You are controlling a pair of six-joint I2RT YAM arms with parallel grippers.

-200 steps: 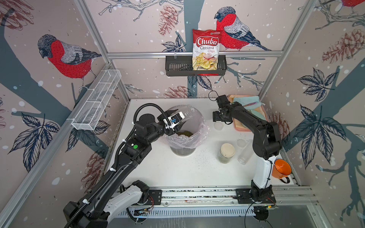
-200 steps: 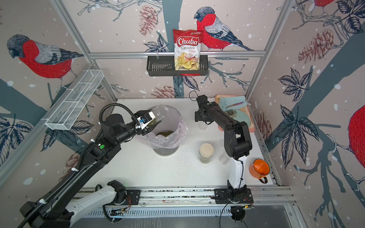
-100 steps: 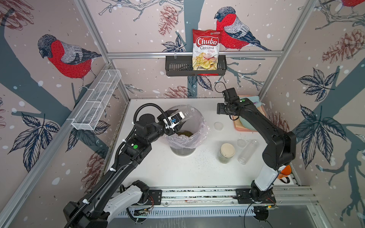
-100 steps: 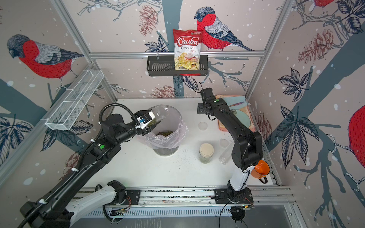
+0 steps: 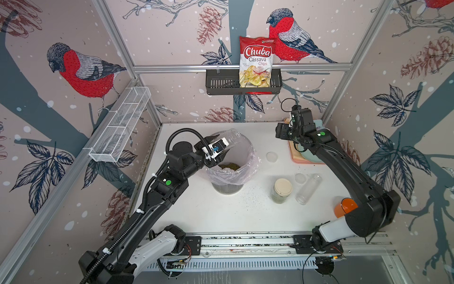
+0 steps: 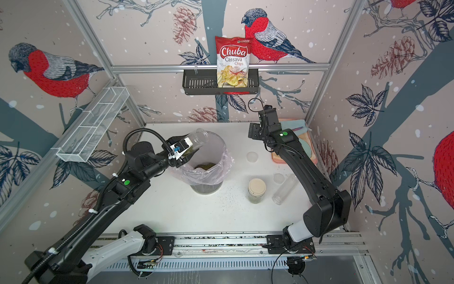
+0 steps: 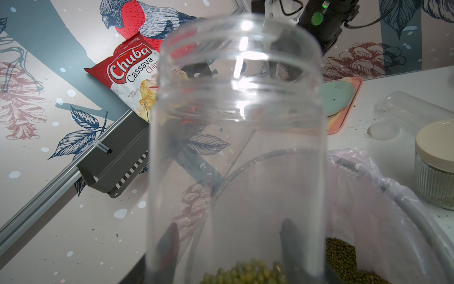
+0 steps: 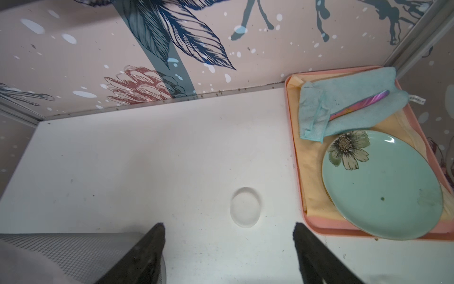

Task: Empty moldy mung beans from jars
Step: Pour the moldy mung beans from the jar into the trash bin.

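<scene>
In both top views, mung beans [image 5: 229, 166] lie in the lined bin [image 5: 227, 188]. The tube jar [image 5: 308, 188] lies empty on the counter [image 5: 221, 216], and the cream-lidded jar [image 5: 282, 190] stands closed, probably yet to be emptied. In the left wrist view, the left tool [image 7: 231, 246] grips a clear jar [image 7: 235, 123] over the bin, with some beans at its base. In the right wrist view, the right tool [image 8: 228, 236] is wide and empty above a loose clear lid [image 8: 245, 210].
</scene>
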